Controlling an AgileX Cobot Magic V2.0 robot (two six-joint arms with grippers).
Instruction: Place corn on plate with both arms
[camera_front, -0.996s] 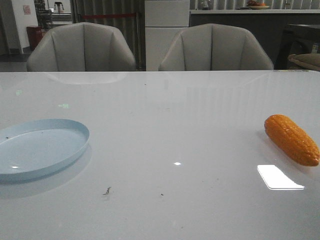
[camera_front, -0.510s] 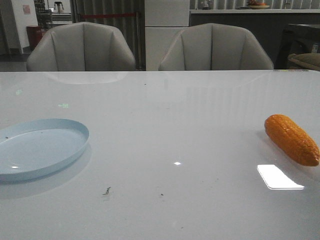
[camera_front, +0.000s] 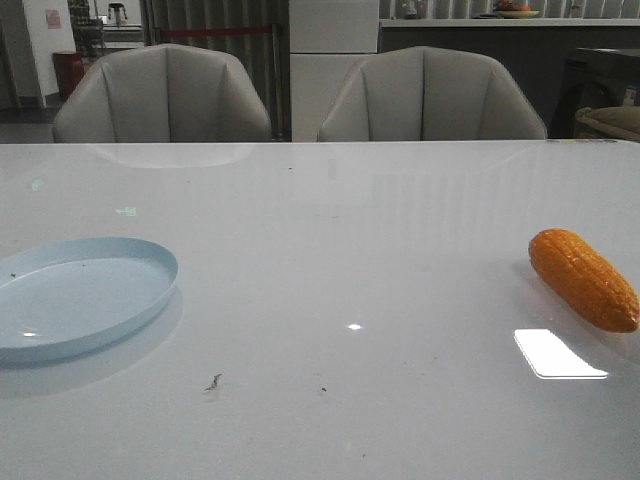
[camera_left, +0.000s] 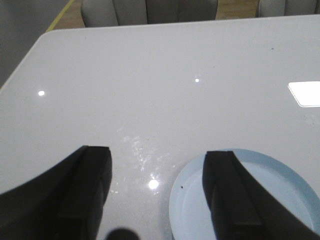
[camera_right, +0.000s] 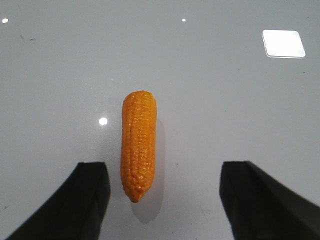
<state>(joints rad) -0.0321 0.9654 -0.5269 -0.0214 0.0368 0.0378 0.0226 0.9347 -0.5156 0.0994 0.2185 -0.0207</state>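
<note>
Orange, glossy and bumpy with kernel rows, the plastic corn cob (camera_front: 583, 279) lies on the white shiny worktop (camera_front: 340, 260) at the far right, just where it lay a second ago; the round, shallow pale blue plate (camera_front: 70, 297) at the far left has not shifted either. Above the corn, the right gripper (camera_right: 162, 200) hovers with jaws spread wide, holding nothing. Over the plate's edge, the left gripper (camera_left: 157, 192) is likewise released and empty.
</note>
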